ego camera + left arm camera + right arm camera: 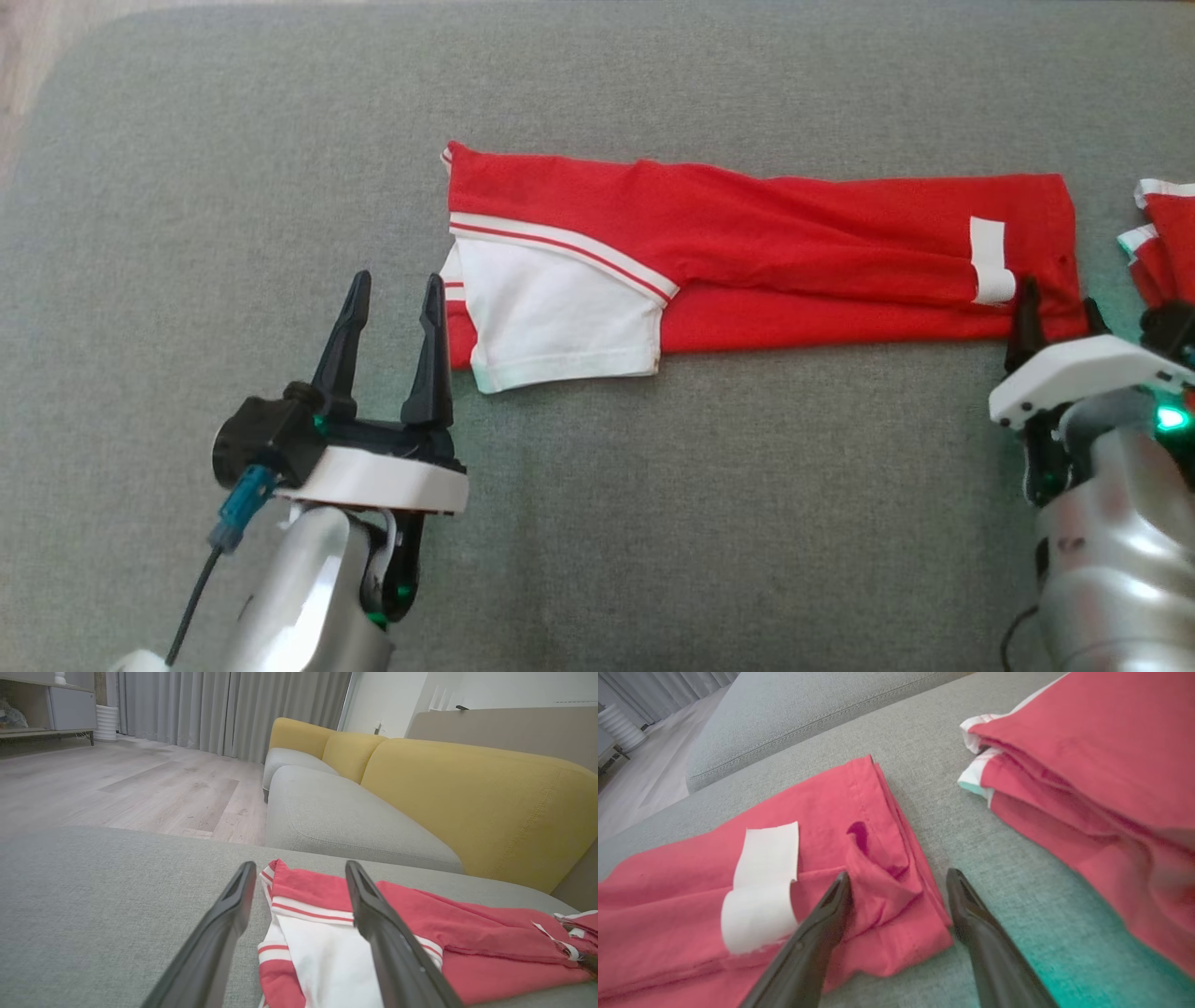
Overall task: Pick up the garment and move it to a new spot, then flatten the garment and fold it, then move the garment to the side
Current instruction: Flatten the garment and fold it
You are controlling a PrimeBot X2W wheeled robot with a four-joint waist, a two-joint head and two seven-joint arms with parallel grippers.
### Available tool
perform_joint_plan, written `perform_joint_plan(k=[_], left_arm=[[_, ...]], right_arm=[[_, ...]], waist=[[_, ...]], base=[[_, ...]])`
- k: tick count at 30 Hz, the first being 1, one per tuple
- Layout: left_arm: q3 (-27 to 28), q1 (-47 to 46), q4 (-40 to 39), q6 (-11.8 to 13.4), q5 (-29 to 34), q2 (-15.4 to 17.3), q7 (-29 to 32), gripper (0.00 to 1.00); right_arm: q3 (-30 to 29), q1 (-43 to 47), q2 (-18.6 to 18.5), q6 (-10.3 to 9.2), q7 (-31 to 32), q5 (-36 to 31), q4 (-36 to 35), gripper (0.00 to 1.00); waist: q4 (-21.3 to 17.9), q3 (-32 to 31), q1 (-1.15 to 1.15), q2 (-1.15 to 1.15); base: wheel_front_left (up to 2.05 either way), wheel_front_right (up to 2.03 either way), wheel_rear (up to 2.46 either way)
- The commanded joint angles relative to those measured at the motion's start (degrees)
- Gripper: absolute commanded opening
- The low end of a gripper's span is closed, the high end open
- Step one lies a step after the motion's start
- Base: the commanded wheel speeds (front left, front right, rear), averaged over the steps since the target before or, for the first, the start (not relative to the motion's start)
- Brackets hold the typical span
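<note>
The garment is red with white trim and a white panel, folded into a long flat strip across the grey cushion. My left gripper is open just off the strip's left end, its right finger beside the white panel. My right gripper is open at the strip's right near corner. In the right wrist view its fingers straddle that bunched red corner, beside a white label.
A second folded red and white garment lies at the far right, close to my right gripper, also large in the right wrist view. Bare grey cushion spreads in front. A yellow and grey sofa stands beyond.
</note>
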Motion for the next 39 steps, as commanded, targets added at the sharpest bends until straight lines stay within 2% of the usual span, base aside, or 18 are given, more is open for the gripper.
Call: perform_joint_plan(k=[1, 4, 5, 6, 12, 17, 23, 26, 39], left_arm=[[1.9, -2.1, -1.6, 0.0, 0.8, 0.2, -0.4, 1.0], [2.3, -2.3, -1.4, -0.1, 1.0, 0.0, -0.4, 1.0], [2.5, -2.4, -1.4, -0.1, 1.1, 0.0, -0.4, 1.0], [2.7, -2.5, -1.3, -0.1, 1.3, -0.1, -0.4, 1.0], [4.1, -2.2, -0.8, 0.1, 1.9, -0.2, -0.4, 1.0], [4.4, -1.9, -0.3, -0.1, 1.7, -0.4, -0.4, 1.0], [4.8, -1.4, -0.3, 0.0, 1.7, -0.4, -0.4, 1.0], [5.0, -1.2, -0.5, 0.0, 1.5, -0.5, -0.4, 1.0], [4.9, -0.4, -1.6, 0.2, 1.3, -0.5, -0.4, 1.0]], right_arm=[[1.0, -2.5, -0.2, -0.04, 0.6, -0.4, 0.3, 1.0], [1.1, -4.1, -0.2, -0.04, 0.3, 0.2, 4.2, 0.98], [1.3, -4.6, -0.2, -0.04, -0.2, 0.2, 5.0, 0.44], [1.7, -5.0, -0.2, -0.04, -1.0, 0.1, 5.6, 0.0], [2.4, -6.2, -0.6, -0.04, -6.0, -3.9, 3.4, 0.0], [3.6, -4.1, -5.6, -0.04, -6.1, -6.8, -1.3, 0.0], [3.4, -1.1, -10.1, -0.04, -2.8, -6.2, -6.7, 0.0], [3.9, -0.5, -9.7, -0.04, -2.0, -5.2, -8.3, 0.0], [13.8, 2.1, -2.0, -0.04, 1.7, 2.1, -19.2, 0.0]], waist=[[0.2, 0.2, -0.01, 0.0], [0.1, 0.4, -0.01, 0.0], [0.0, 0.4, -0.01, 0.0], [-0.2, 0.4, -0.01, 0.0], [-2.2, -0.9, -0.01, 0.0], [-3.1, -2.6, -0.01, 0.0], [-3.5, -4.8, -0.01, 0.0], [-3.6, -5.6, -0.01, 0.0], [-1.1, -10.5, -0.01, 0.0]], base=[[0.0, 0.0, 0.0], [0.0, 0.0, 0.0], [0.0, 0.0, 0.0], [0.0, 0.0, 0.0], [0.0, 0.0, 0.0], [0.0, 0.0, 0.0], [0.0, 0.0, 0.0], [0.0, 0.0, 0.0], [0.0, 0.0, 0.0]])
